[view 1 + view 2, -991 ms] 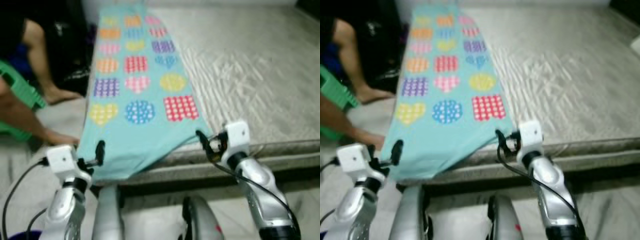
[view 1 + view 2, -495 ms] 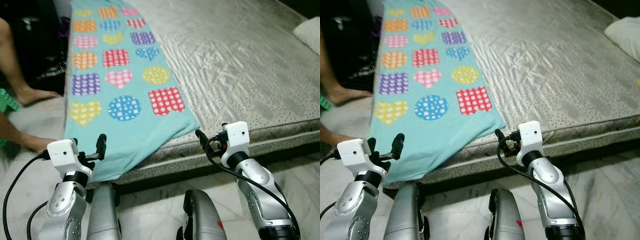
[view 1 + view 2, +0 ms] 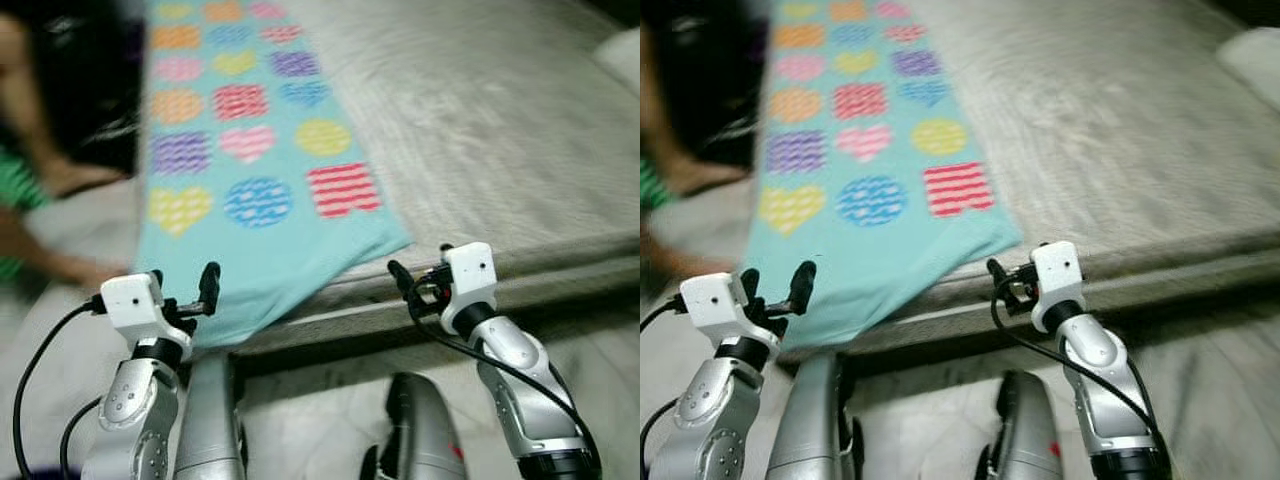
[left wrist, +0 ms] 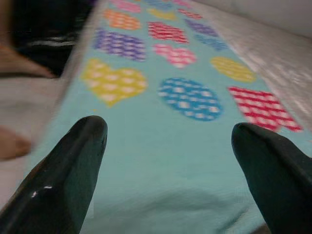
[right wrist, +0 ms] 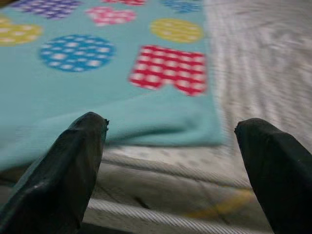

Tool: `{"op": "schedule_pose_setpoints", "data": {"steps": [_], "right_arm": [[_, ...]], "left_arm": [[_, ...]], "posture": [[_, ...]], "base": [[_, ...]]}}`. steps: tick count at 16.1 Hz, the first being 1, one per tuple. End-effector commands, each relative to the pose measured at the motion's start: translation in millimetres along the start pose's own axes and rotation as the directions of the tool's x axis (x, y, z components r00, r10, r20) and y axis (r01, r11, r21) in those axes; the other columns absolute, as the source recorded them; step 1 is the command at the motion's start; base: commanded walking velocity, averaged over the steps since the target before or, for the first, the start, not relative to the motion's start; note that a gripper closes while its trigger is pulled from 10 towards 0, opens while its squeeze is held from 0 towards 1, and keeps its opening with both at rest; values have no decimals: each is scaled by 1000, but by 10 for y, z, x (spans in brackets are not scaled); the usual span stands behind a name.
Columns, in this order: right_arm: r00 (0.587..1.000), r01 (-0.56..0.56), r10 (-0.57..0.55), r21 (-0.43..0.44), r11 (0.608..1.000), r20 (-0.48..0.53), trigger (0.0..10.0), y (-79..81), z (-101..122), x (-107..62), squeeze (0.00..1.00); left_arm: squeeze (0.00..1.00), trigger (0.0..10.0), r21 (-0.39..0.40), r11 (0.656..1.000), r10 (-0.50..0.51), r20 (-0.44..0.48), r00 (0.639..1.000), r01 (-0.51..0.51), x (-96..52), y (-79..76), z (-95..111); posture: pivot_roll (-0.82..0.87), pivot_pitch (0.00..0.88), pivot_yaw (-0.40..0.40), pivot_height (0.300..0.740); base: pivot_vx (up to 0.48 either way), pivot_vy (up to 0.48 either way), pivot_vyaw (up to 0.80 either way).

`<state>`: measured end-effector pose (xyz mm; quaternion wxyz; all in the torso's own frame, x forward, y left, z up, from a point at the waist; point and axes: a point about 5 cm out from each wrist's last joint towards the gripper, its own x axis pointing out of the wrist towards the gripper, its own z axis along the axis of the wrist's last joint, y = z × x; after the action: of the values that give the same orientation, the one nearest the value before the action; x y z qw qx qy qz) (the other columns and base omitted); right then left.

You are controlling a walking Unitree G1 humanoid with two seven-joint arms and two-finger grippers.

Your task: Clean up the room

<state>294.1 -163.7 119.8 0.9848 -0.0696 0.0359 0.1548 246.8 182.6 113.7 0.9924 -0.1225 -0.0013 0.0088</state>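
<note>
A turquoise blanket (image 3: 262, 160) printed with coloured hearts, circles and squares lies along the left side of a grey mattress (image 3: 500, 130). Its near end droops over the mattress's front edge. My left gripper (image 3: 184, 284) hovers open just in front of the blanket's near left corner, and the left wrist view has its fingers (image 4: 73, 161) spread over the cloth (image 4: 161, 146). My right gripper (image 3: 412, 284) is open by the mattress edge, just right of the blanket's near right corner (image 5: 195, 122). Neither holds anything.
A person's bare leg (image 3: 40, 255) and a green stool (image 3: 15, 190) are on the floor at the left, close to the blanket's edge. A white pillow (image 3: 625, 45) lies at the far right of the mattress. Pale floor (image 3: 600, 340) runs along the bed's front.
The head camera has swung and the picture is blurred, with the bed shifted in view. Both grippers stay open in the same pose at the mattress's front edge.
</note>
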Motion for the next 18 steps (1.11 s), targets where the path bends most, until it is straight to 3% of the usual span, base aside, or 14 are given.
{"op": "schedule_pose_setpoints", "data": {"steps": [1,6,10,18], "right_arm": [[1000,0,0,13,1000,13,10000,5,31,-4,0],[1000,-4,4,13,1000,15,10000,36,24,-5,0],[1000,-4,4,11,1000,13,10000,45,21,-5,0],[1000,11,-11,25,1000,10,10000,26,14,8,0]], "left_arm": [[0,10000,-3,1000,1,-5,1000,-1,-26,6,-3],[0,10000,-6,1000,-12,-7,1000,12,-12,-8,2],[0,10000,-12,1000,-28,1,1000,28,-7,-32,14],[0,10000,-15,999,-46,6,999,46,12,-60,14]], "posture": [[-82,197,-53,533],[-81,206,-48,533],[-82,208,-47,533],[-83,203,-44,533]], "base": [[0,0,0],[0,0,0],[0,0,744],[0,0,0]]}}
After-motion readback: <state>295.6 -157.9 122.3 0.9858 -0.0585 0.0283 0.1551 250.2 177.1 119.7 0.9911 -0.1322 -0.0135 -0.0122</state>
